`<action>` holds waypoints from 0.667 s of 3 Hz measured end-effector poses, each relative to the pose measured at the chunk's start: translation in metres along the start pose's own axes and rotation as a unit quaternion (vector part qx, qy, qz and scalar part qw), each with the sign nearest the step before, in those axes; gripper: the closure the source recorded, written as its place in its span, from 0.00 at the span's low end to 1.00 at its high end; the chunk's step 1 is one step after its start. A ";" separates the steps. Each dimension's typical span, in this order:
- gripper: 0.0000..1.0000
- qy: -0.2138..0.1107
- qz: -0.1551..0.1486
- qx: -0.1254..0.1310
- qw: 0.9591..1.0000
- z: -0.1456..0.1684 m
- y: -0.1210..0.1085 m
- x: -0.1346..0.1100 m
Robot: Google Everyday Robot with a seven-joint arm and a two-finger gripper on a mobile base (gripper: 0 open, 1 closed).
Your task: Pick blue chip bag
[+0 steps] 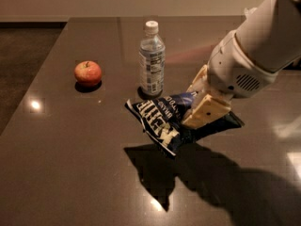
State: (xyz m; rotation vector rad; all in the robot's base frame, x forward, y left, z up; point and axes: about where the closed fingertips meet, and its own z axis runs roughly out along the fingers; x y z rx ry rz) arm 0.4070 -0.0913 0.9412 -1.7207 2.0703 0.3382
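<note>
The blue chip bag (162, 118) is dark navy foil with white block lettering, crumpled, at the middle of the dark table (70, 164). It hangs above the table, its shadow well below it. My gripper (200, 105) is shut on the bag's right part, its cream fingers (207, 109) clamping it. The white arm reaches in from the upper right.
A clear water bottle (152, 60) with a white cap stands upright just behind the bag. A red apple (88, 73) sits to the left of the bottle. The table's left edge runs beside a dark floor.
</note>
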 end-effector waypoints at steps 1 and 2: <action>1.00 -0.009 -0.018 0.008 1.000 -0.020 -0.004 -0.010; 1.00 -0.009 -0.020 0.010 1.000 -0.022 -0.004 -0.011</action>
